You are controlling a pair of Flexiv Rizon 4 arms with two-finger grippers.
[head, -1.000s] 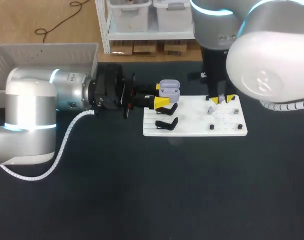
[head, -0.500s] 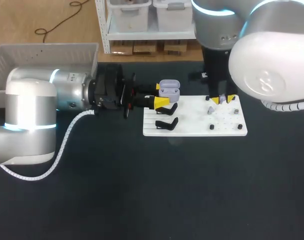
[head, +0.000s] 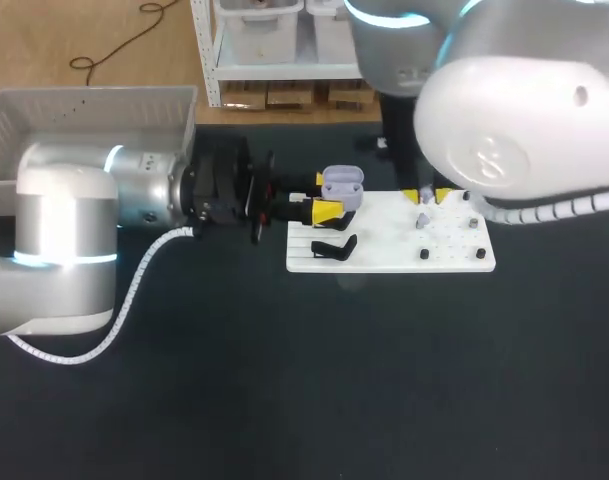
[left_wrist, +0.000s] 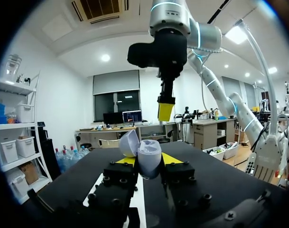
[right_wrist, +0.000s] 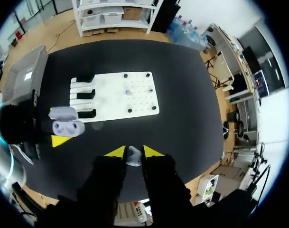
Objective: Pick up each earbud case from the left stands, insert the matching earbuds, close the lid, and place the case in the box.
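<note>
In the head view, the left gripper (head: 323, 194) is seen clamped on the open lavender earbud case (head: 342, 186), one yellow tip on either side. The case is held above the far left corner of the white board (head: 389, 262), which lies toward the far side of the bench (head: 304, 380). One black stand (head: 334, 247) is seen whole at the board's left edge; a second stand (head: 346, 214) is partly hidden under the gripper. The right gripper (head: 425, 195) hangs over the board's far edge, and much of its arm is cut off. A small earbud held between its tips can be made out from here. A small lavender piece (head: 422, 220) lies on the board just below those tips, too small to be identified. The grey box (head: 94, 105) sits by the bench's far left corner, partly cut off.

In the left wrist view, the case is shown gripped between the two yellow tips, with its lid tilted open. Its inside is turned away and cannot be seen. The right gripper hangs well ahead of it and above; only one of its yellow tips is shown, so its hold is not told here.

In the right wrist view, a small earbud (right_wrist: 133, 156) is seen pinched between the closed yellow tips. Three stands are visible along one edge of the board. The case, with two hollows showing, is held off that edge, apart from the stands.
</note>
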